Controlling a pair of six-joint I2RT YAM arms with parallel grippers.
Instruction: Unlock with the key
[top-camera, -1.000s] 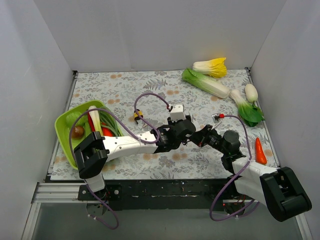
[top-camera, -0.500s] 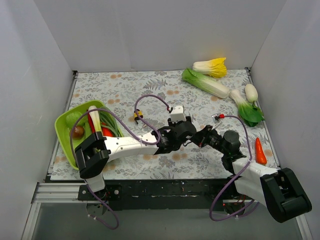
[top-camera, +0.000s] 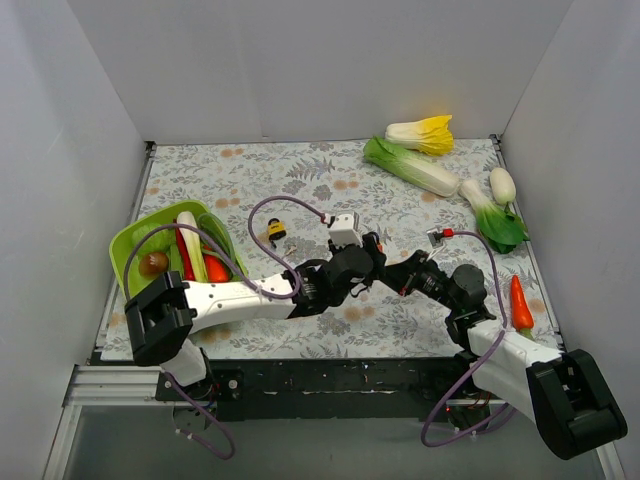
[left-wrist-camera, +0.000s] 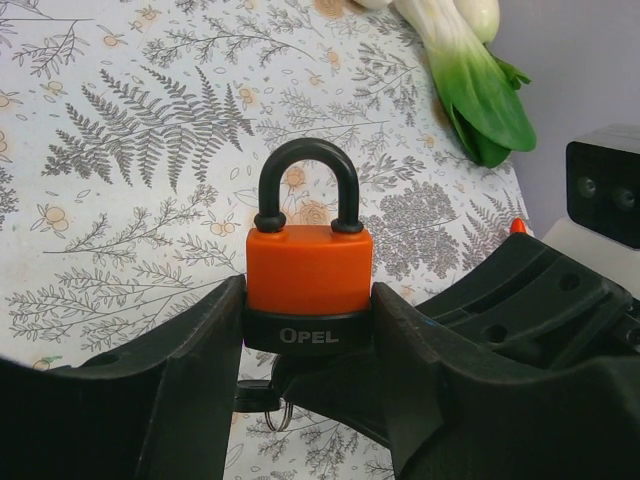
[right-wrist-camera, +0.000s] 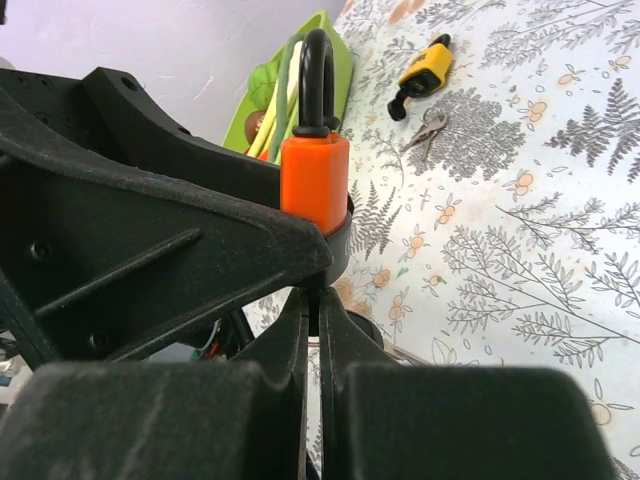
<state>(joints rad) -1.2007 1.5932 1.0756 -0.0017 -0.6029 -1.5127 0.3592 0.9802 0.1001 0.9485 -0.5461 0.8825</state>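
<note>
Left wrist view gave me the clearest read: the left gripper (left-wrist-camera: 308, 335) clamped the orange padlock (left-wrist-camera: 310, 268) by its black base, with the shackle upright and seated in the body, so the lock was not yet open. At 7 o'clock under that base I made out the key (left-wrist-camera: 258, 396) by its black head, with a small ring (left-wrist-camera: 277, 412) hanging. The blade was hidden, so I could not tell how far it sat in the keyway. In the right wrist view the right gripper (right-wrist-camera: 312, 335) had its fingers pressed together directly beneath the lock, and I judged it was pinching that key. To turn it well, I wanted the blade in line with the lock's axis and pushed fully home, then a slow wrist roll against a firm left grip, with no sideways levering. The yellow padlock (right-wrist-camera: 425, 65) lay at 1 o'clock, well apart, with spare keys (right-wrist-camera: 427, 125) beside it.
</note>
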